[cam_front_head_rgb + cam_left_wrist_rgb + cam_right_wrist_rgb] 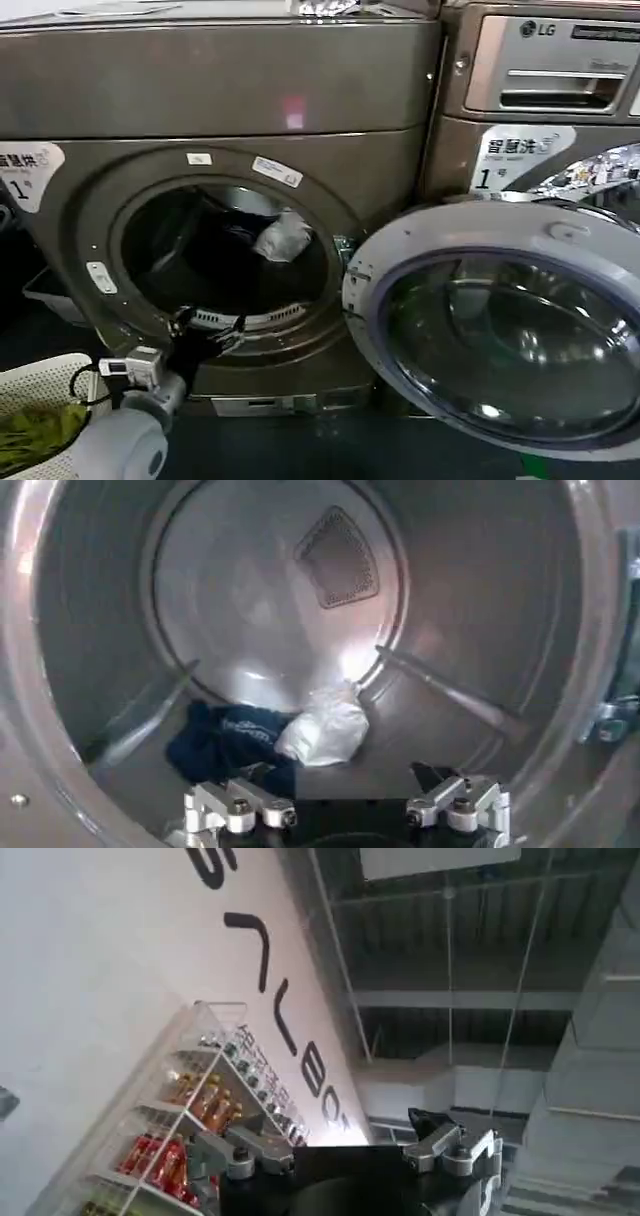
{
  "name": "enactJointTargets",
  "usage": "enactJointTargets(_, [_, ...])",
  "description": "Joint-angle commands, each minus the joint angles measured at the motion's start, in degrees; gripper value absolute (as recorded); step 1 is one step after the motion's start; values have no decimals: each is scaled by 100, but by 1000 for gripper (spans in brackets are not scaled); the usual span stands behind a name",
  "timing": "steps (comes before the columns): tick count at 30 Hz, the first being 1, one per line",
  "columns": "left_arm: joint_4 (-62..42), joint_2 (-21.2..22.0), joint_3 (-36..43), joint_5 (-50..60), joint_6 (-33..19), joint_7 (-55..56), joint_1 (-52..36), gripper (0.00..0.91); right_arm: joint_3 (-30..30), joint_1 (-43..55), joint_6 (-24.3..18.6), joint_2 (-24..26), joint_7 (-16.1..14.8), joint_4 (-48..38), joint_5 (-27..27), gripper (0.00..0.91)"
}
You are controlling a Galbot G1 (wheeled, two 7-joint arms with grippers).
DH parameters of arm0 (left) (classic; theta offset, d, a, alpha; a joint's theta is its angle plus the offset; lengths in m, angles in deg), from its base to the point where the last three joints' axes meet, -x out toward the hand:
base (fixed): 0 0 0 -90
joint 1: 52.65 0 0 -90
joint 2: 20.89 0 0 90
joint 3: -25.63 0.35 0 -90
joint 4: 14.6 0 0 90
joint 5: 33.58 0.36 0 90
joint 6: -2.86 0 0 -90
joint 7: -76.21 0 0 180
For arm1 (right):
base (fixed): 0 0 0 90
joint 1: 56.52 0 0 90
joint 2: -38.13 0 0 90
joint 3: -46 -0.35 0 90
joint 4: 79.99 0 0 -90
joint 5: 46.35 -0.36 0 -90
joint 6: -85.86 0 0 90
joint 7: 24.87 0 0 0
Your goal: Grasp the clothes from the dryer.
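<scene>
Dryer (250, 90) drum, clothes (270, 742), left gripper (347, 815) spread

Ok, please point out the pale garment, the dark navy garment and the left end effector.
pale garment (325, 732), left wrist view, middle of the crumpled bundle
dark navy garment (222, 742), left wrist view, middle fold
left end effector (347, 815), left wrist view, midway between its open fingertips

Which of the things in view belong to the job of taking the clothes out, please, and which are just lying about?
Part of the job:
- clothes, pale and dark garments on the drum floor
- dryer, door swung open
- left end effector, open at the drum mouth

Just lying about:
- LG machine beside the dryer
- white basket with yellow-green cloth
- right end effector, open, aimed at the ceiling
</scene>
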Motion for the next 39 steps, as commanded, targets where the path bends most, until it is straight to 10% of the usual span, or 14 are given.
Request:
enactJointTargets(1, [-23,9,2,1,-5,-1,-21,907,-4,4,-1,-4,-3,3,1,907])
enactJointTargets(39, [-168,34,-16,2,-55,-8,-173,907,-221,-160,68,-47,-87,-83,237,907])
